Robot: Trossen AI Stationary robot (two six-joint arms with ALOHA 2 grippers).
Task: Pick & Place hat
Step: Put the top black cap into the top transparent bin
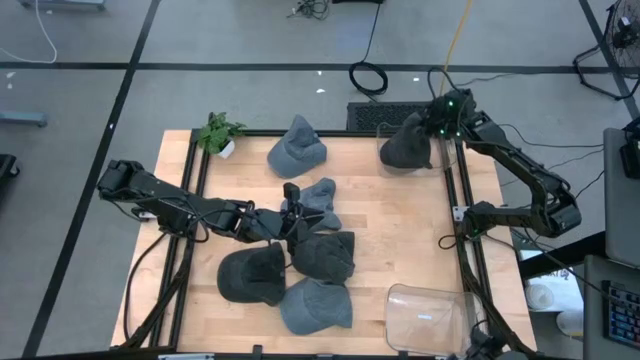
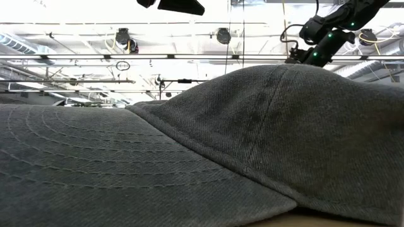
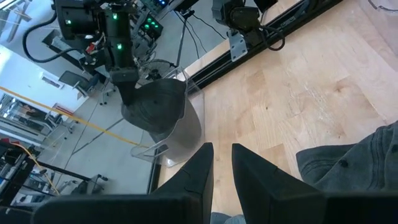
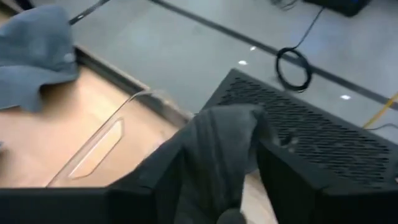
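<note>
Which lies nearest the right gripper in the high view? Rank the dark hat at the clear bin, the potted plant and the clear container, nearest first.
From the right gripper, far right corner:
1. Dark hat, directly at its fingers, over the clear bin.
2. Potted plant, far left corner.
3. Clear container, near right corner. Items 2 and 3 are nearly level, so that order is uncertain.

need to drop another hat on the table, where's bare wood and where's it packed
Bare wood runs down the table's right half, between the hat pile and the right rail, from the far clear bin to the near one. Left-centre is crowded with hats and the left gripper.
</note>
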